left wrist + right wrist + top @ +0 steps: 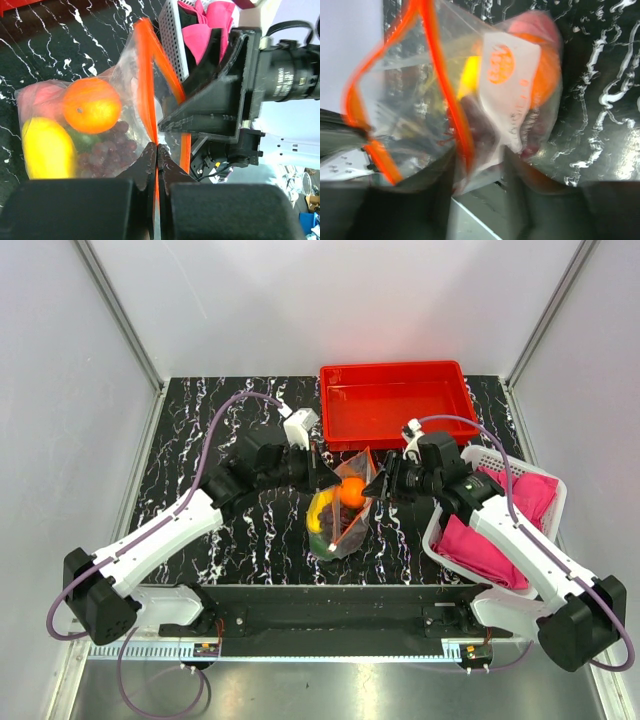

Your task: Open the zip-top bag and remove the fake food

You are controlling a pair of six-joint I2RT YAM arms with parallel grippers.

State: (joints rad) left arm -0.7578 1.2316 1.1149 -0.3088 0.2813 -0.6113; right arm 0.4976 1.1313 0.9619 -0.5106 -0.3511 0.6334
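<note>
Top external view: zip-top bag (345,515) sitting mid-table, just in front of red tray (392,405), between both arms. One zip lip being pinched tight by left gripper (156,148). Opposite lip not yet clamped by right gripper (380,485), jaws still closing. Mouth gaping, so opening is looking mostly done. Fake food not yet removed: orange ball (92,105), yellow fruit (46,147) and grape bunch (107,145) lying inside.
</note>
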